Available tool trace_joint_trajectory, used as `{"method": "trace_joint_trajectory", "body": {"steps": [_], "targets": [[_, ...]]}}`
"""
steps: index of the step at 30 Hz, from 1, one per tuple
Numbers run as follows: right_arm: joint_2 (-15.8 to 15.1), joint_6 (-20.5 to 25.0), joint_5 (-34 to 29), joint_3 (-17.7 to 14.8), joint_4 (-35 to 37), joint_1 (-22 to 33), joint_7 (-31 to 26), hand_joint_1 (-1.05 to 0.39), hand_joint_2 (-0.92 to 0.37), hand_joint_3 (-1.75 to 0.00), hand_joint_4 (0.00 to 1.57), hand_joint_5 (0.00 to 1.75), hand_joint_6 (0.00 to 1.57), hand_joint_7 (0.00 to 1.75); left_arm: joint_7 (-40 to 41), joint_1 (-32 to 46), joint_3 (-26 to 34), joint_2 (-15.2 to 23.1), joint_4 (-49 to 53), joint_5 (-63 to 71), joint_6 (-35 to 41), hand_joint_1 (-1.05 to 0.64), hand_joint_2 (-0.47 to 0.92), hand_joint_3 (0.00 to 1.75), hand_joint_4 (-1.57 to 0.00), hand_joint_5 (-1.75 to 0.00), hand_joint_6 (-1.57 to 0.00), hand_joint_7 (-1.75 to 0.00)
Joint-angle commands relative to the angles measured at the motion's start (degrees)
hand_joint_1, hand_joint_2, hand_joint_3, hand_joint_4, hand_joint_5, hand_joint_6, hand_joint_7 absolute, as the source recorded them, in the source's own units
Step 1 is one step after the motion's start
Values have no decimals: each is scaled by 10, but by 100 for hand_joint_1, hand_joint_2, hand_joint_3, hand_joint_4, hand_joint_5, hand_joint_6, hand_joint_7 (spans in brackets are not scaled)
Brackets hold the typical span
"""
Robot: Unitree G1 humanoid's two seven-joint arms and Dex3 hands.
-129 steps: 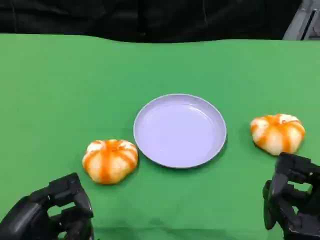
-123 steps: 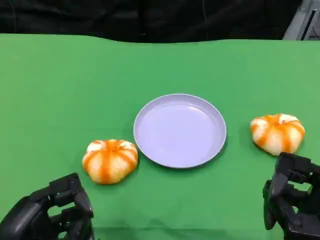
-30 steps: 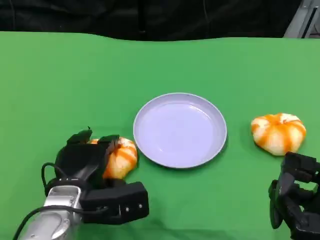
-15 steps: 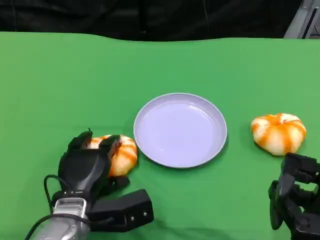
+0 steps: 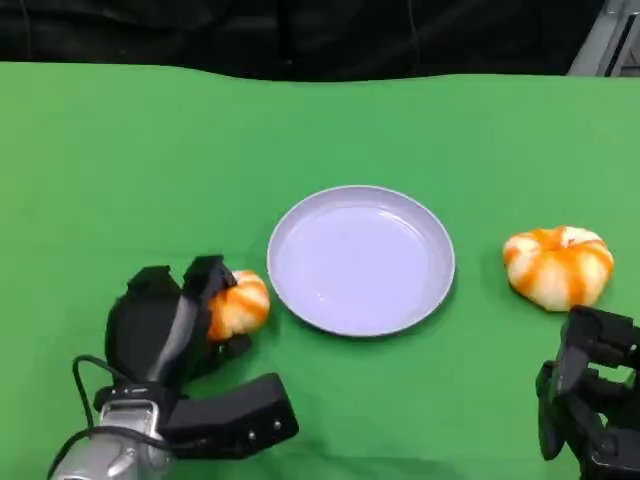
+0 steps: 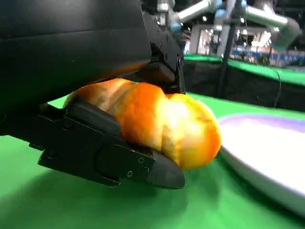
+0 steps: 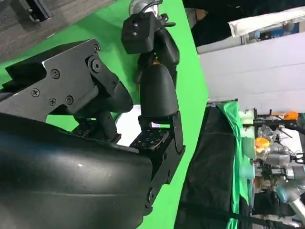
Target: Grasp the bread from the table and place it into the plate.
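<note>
The bread (image 5: 240,305), a round orange-striped bun, is sitting at the left of the green table (image 5: 330,130), just beside the plate's (image 5: 361,260) near-left rim but not on it. The left hand (image 5: 165,325) is grasping it: in the left wrist view the fingers (image 6: 109,157) are cradling the bun (image 6: 157,124) from underneath while the rest of the hand is pressing down from above, so most of the loaf is tucked inside the hand and only its far end is poking out toward the plate (image 6: 267,148).

The step in hand looks like securing the grip and beginning the carry. To do it well, the hand is best lifting straight up enough for the bun to clear the plate's raised rim, then travelling sideways until it is over the flat middle, and only then letting go. The bun looks soft, so a firm squeeze is likely denting it; a light hold seems enough.

A second, similar bun (image 5: 558,266) is lying well apart on the right side of the plate. The right hand (image 5: 590,400) is held well above the table near its front edge, close to that bun but not touching it, its fingers (image 7: 157,95) curled with nothing in them.
</note>
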Motion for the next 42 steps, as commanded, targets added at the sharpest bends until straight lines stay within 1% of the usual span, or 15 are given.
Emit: {"method": "trace_joint_trajectory", "body": {"steps": [1, 5, 8, 11, 13, 17, 20, 26, 30, 35, 36, 38, 40, 41, 42], "targets": [[-7, 0, 2, -1, -4, 3, -1, 4, -60, -123, 87, 175, 72, 166, 16, -13, 16, 15, -49, -11, -16, -9, 87, 27, -71, -175, -56, -175], [-7, 0, -2, 0, -4, 4, -3, 3, -60, -122, 88, 175, 72, 166, 8, -17, 21, 21, -111, 0, -6, -13, 88, 31, -74, -175, -58, -175], [-8, -1, -6, 0, -3, 4, -4, 3, -60, -122, 88, 175, 72, 167, -3, -26, 20, 19, -162, 9, 3, -11, 70, 69, -79, -175, -66, -167], [-8, -1, -3, 0, -2, 3, -2, 3, -59, -122, 88, 175, 72, 167, -21, -33, 17, 13, -185, 10, 9, -10, 65, 80, -81, -175, -69, -166], [-7, -2, 0, 0, 0, 3, 0, 3, -60, -123, 88, 175, 72, 167, -48, -45, 12, 3, -197, 8, 18, -10, 61, 78, -78, -175, -65, -168], [-6, -1, -3, 1, -5, 6, -3, 4, -59, -123, 88, 175, 72, 167, -79, -81, 1, -26, -175, 8, 25, -11, 63, 65, -75, -175, -68, -160], [-4, -5, -7, 5, -9, 10, -5, 4, -59, -123, 88, 175, 72, 167, -94, -118, -6, -54, -126, -2, 17, -9, 70, 52, -74, -175, -63, -168], [-2, -2, -2, 12, -19, 19, -7, 3, -59, -122, 88, 175, 72, 165, -116, -181, -13, -97, 1, -21, -7, -6, 84, 28, -71, -175, -56, -174], [-1, -2, -11, 20, -33, 28, -15, 3, -58, -121, 88, 175, 74, 164, -128, -201, -11, -115, 63, -37, -20, -1, 87, 25, -68, -175, -53, -175], [0, -2, -15, 29, -44, 35, -22, 2, -58, -121, 88, 175, 74, 163, -130, -202, -15, -113, 93, -45, -42, -1, 88, 24, -67, -175, -53, -175], [2, -4, -19, 35, -50, 39, -25, 2, -58, -121, 87, 175, 74, 162, -135, -197, -16, -109, 100, -47, -54, -5, 90, 30, -63, -173, -56, -165], [5, -10, -27, 45, -55, 44, -30, 1, -58, -120, 86, 175, 75, 161, -142, -192, -17, -102, 109, -49, -66, -8, 92, 32, -61, -165, -64, -145], [10, -15, -29, 50, -54, 44, -33, 1, -58, -120, 86, 175, 75, 161, -151, -192, -16, -98, 114, -52, -78, -8, 92, 31, -61, -161, -67, -138], [13, -19, -30, 52, -51, 44, -33, 3, -57, -122, 87, 175, 76, 158, -159, -191, -16, -95, 116, -55, -88, -11, 92, 34, -61, -138, -73, -108], [15, -22, -30, 53, -50, 43, -34, 3, -57, -124, 88, 175, 77, 157, -165, -190, -16, -93, 117, -56, -95, -13, 92, 34, -62, -117, -79, -86]]}}
